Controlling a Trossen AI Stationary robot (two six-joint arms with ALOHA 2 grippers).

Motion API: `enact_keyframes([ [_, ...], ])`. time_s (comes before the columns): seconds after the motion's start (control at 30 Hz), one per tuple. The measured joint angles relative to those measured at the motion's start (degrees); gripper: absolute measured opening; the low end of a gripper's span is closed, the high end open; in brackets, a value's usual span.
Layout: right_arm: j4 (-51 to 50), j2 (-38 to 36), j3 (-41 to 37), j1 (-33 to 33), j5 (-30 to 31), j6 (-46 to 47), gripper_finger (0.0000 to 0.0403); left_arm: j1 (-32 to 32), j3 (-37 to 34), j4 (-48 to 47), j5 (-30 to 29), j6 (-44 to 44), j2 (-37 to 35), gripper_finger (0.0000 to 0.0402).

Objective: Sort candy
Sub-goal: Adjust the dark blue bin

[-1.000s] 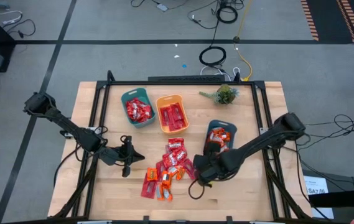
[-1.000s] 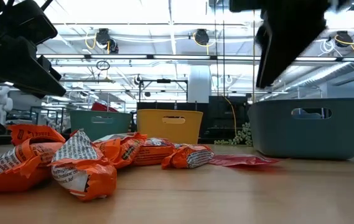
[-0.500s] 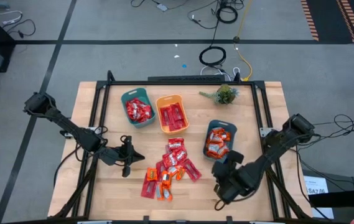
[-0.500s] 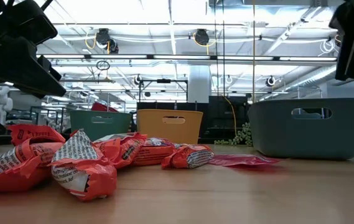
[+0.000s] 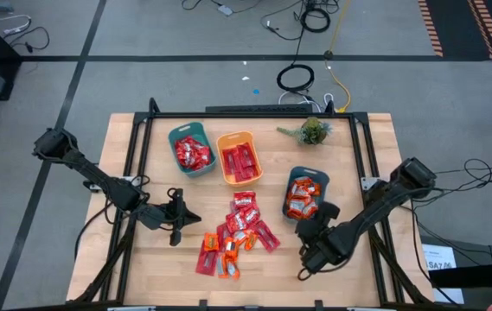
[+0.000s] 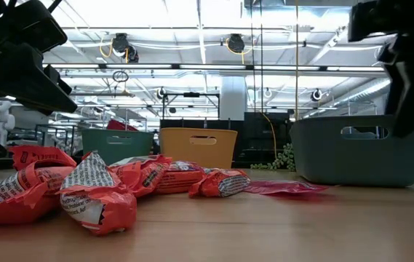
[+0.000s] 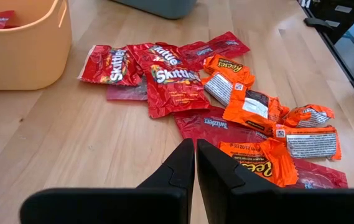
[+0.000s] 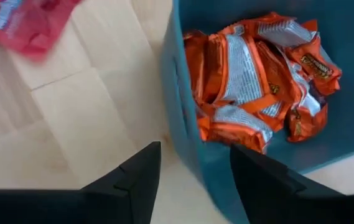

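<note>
My right tool (image 5: 308,250) hangs with its fingers (image 8: 140,177) parted and the wall of the right-hand teal bin (image 5: 304,196) between them, by its near end; I judge I'm between picks, the orange pieces in that bin (image 8: 251,93) already sorted. My left tool (image 7: 195,163) is closed, empty, waiting beside the loose pile (image 5: 233,235) in the middle of the surface (image 5: 159,259). Farther back sit another teal bin (image 5: 191,151) and an orange bin (image 5: 239,158), both holding red packets. Next, I'd say, the right tool needs to close on the right-hand bin's rim and straighten the bin. The left wrist view lets me read the wrappers and see which overlap: red ones (image 7: 167,81) nearer the orange bin, orange ones (image 7: 254,106) beyond them. The high view only gives me blobs there, but it alone shows all three bins and both arms whole at once. The low view shows the pile's crumpled height (image 6: 94,193).
</note>
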Motion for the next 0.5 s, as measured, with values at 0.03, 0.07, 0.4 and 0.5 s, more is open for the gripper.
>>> enact_keyframes([
  [0.03, 0.3, 0.0, -0.2, -0.4, 0.0, -0.8, 0.0177, 0.0, 0.0, 0.0, 0.0, 0.0, 0.0, 0.0028],
  [0.07, 0.7, 0.0, -0.3, -0.7, -0.1, -2.1, 0.0167, 0.0, 0.0, 0.0, 0.0, 0.0, 0.0, 0.0028],
  [0.4, 1.7, -0.1, -0.3, -4.2, -1.8, -18.3, 0.0009, 0.0, 0.0, 0.0, 0.0, 0.0, 0.0, 0.0028],
  [0.5, 0.6, -0.1, -0.3, -5.6, -1.7, -23.7, 0.0003, 0.0, 0.0, 0.0, 0.0, 0.0, 0.0, 0.0028],
])
